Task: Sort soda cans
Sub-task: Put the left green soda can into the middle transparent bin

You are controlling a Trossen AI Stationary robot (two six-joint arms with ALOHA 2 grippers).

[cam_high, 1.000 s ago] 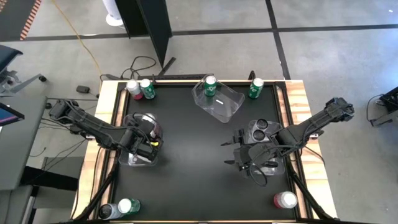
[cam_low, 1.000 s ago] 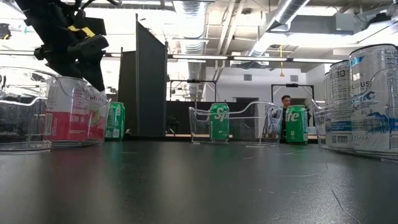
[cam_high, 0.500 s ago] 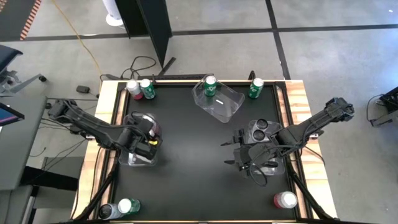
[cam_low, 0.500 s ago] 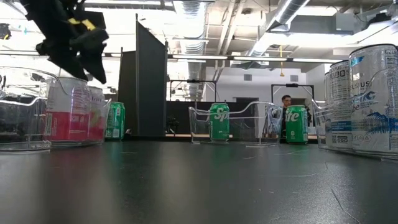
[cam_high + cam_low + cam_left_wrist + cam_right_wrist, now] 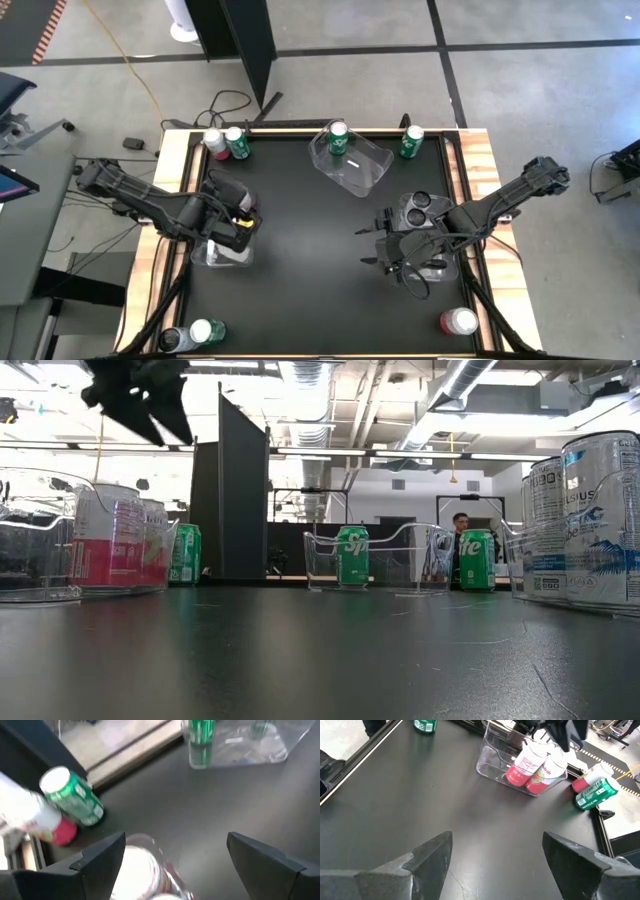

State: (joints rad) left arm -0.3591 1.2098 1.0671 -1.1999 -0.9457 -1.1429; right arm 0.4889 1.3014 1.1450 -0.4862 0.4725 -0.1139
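Left claw (image 5: 240, 213) raised clear above the left clear bin (image 5: 30, 575), fingers spread wide, nothing between them; in the low view seen as a dark shape (image 5: 140, 398) near the ceiling line, well above the bin rim. Directly beneath it, two red/pink cans (image 5: 534, 766) upright side by side inside that bin, silver tops (image 5: 142, 872) showing between the fingers in the left wrist view. Just beyond the left claw toward the far edge of the surface (image 5: 300, 260): a green can (image 5: 237, 142) and a pink can (image 5: 213, 142) touching each other at the far left corner, outside any bin. Farther off, toward the far middle: second clear bin (image 5: 365, 170) holding one green can (image 5: 338, 138) upright. Behind the left claw, at the near left corner: a dark can (image 5: 172, 340) and a green can (image 5: 207, 331) close together. Right claw (image 5: 385, 250) high over the surface on the right side, fingers (image 5: 427, 855) spread, empty, bare black surface between them. Immediately beside the right claw, on its outer side: third clear bin (image 5: 425, 225) with dark/silver cans (image 5: 418, 207) upright inside; same cans large at the right edge of the low view (image 5: 590, 520). Beyond the right claw at the far right corner: lone green can (image 5: 411, 141) upright, outside the bins. Behind the right claw at the near right corner: a red/pink can (image 5: 458, 322). Person (image 5: 460, 525) visible in the room background, well away from the surface.
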